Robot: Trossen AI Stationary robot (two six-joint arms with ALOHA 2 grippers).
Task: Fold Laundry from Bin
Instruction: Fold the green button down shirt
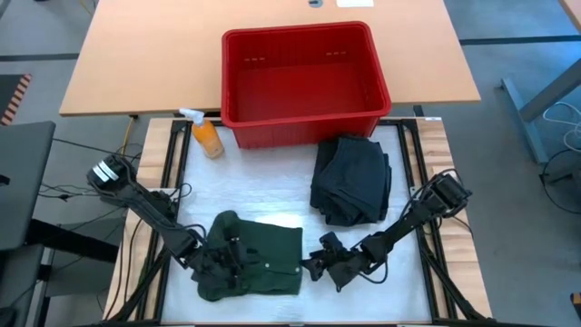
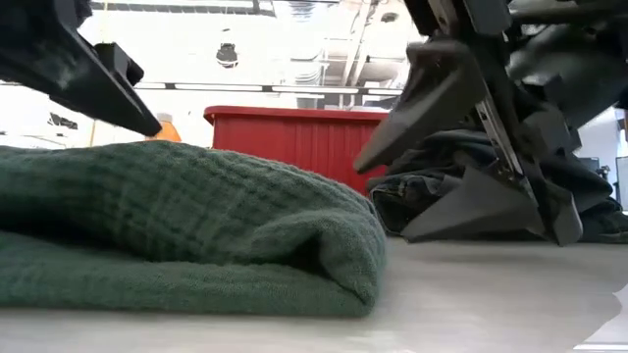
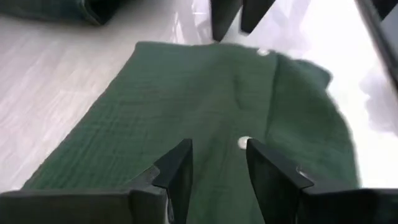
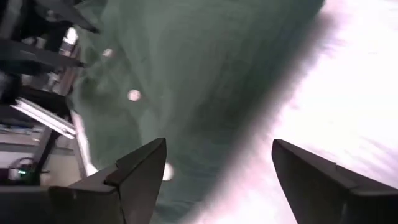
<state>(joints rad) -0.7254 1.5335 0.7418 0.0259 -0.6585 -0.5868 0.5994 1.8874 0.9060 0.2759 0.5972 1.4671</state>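
Now green garment (image 1: 259, 257) just beside right hand (image 1: 311, 266)

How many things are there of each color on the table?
Red: 1, the bin
Green: 1, the folded green garment
Dark grey-black: 1, the pile of dark clothes
Orange: 1, the spray bottle
Total: 4

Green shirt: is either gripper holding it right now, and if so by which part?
Nothing is held. The left gripper hangs open over the folded green shirt, and the right gripper stands open at its edge, with nothing between the fingers.
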